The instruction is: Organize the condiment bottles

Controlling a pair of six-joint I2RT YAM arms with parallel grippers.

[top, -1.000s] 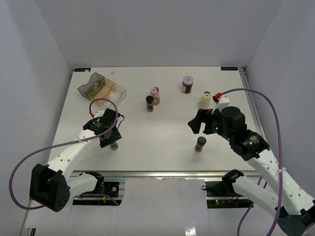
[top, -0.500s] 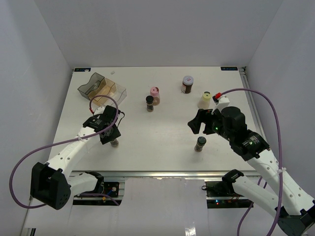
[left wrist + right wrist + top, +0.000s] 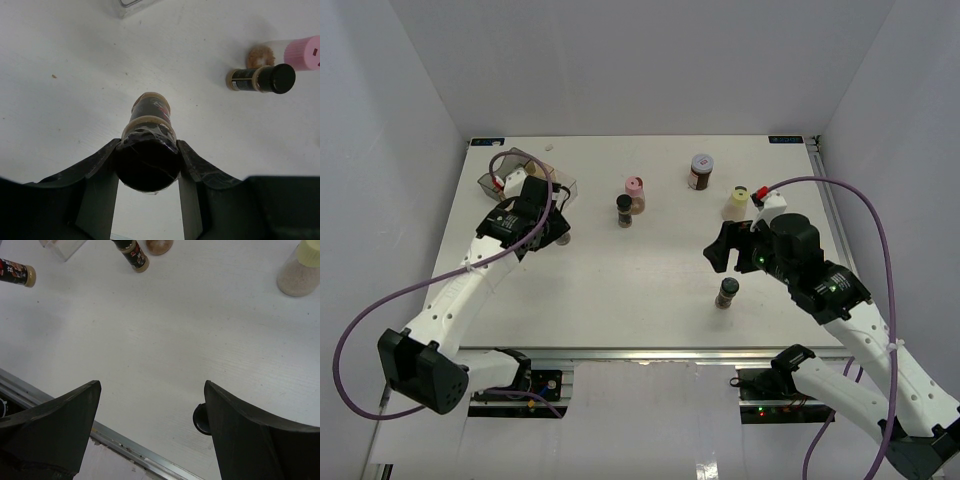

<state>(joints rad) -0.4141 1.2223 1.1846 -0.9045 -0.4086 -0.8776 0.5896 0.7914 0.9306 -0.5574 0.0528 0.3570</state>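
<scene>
**Left gripper clamps a black-capped jar beside the bin**

The left gripper (image 3: 148,172) is closed on a dark spice jar (image 3: 150,125), one finger pressing on each side just below its black cap. In the overhead view, this jar sits near the front right corner of the clear plastic bin (image 3: 505,172), at the back left of the white table (image 3: 650,270). Its base is clear of the table.

The right gripper (image 3: 720,248) hangs over the right half of the table with its fingers spread wide and nothing between them. A second black-capped jar (image 3: 727,292) stands just in front of it.

Near the middle of the back, a pink-capped jar (image 3: 635,194) stands just beside a third black-capped jar (image 3: 624,210). Further right is a wider grey-lidded jar (image 3: 701,170) with a red label. A pale yellow jar (image 3: 736,203) stands close to the right arm's wrist.
</scene>
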